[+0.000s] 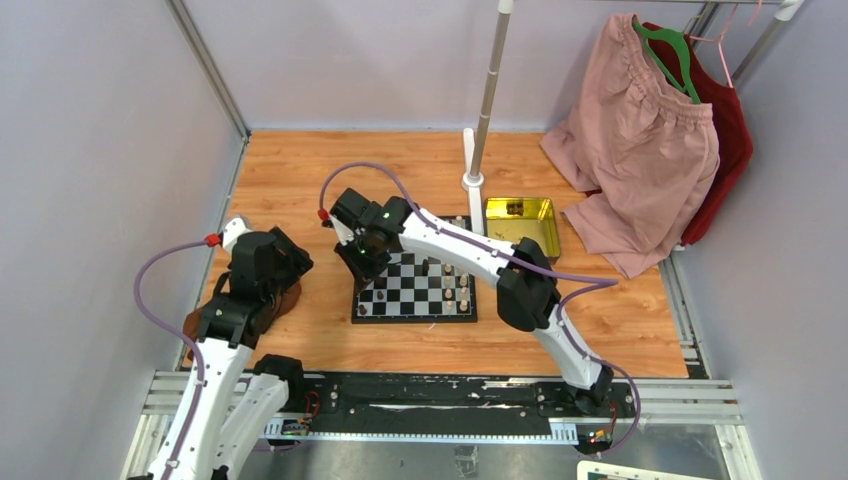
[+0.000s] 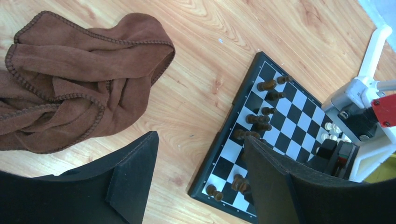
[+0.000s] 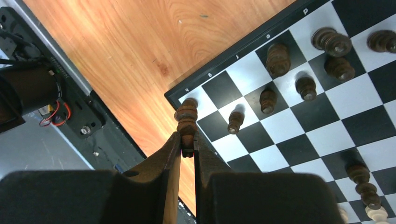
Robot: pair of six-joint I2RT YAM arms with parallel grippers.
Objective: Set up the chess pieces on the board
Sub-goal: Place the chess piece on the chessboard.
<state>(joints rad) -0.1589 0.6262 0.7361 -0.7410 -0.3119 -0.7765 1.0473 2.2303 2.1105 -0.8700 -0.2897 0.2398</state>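
The black and silvery checkered board (image 1: pixel 415 318) lies mid-table. Dark chess pieces (image 3: pixel 278 59) stand along its left columns and cream ones (image 2: pixel 332 128) at its right side. Over the board's left edge my right gripper (image 3: pixel 187 140) is shut on a dark brown piece (image 3: pixel 187 116), which points out past the fingertips above a near corner square. My left gripper (image 2: pixel 200 140) hangs open and empty over bare wood, between a brown cloth (image 2: pixel 79 79) and the board's (image 2: pixel 285 116) left rim. From above, the left gripper (image 1: pixel 275 275) is left of the board and the right gripper (image 1: pixel 362 262) is over its left part.
A shiny gold tray (image 1: pixel 522 222) sits behind the board's right corner, next to a white pole stand (image 1: pixel 474 180). Pink and red clothes (image 1: pixel 640 150) hang at the back right. The brown cloth (image 1: pixel 288 300) lies under the left arm. Grey walls close in the table.
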